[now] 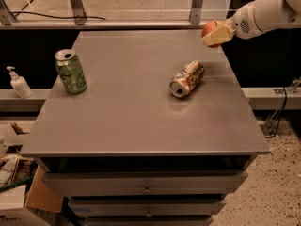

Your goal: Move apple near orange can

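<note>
The orange can (187, 78) lies on its side on the grey table (127, 107), right of centre, its silver top facing the front. The gripper (215, 33) reaches in from the upper right and is shut on the apple (209, 28), a small red-orange ball held in the air above the table's far right edge. The apple is behind and to the right of the orange can, well apart from it. The fingers cover part of the apple.
A green can (70, 71) stands upright at the table's left side. A white pump bottle (18, 83) stands on a ledge left of the table. Boxes (14, 173) lie on the floor at lower left. Drawers run below the tabletop.
</note>
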You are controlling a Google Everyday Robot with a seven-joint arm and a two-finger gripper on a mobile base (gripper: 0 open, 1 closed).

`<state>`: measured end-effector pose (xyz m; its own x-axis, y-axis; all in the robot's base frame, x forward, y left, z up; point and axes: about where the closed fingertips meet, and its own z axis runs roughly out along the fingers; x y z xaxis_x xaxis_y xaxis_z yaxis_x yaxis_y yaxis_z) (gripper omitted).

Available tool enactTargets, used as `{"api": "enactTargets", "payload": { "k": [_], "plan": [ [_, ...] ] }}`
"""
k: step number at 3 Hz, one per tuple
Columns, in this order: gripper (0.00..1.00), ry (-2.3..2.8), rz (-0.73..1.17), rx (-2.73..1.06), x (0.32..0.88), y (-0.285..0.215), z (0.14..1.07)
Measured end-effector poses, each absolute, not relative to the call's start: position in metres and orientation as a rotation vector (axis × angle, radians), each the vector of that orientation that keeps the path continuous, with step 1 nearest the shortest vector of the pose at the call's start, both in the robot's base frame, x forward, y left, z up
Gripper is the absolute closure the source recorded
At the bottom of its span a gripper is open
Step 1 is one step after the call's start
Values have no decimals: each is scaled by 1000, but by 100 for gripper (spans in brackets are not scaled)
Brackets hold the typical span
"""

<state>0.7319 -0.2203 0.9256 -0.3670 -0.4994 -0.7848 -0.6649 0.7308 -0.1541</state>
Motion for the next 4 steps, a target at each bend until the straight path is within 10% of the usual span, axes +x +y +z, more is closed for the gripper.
{"api": "enactTargets", "payload": {
  "k": [4],
  "plan": [
    [100, 2001, 221, -1027, 672, -229, 942]
  ]
}}
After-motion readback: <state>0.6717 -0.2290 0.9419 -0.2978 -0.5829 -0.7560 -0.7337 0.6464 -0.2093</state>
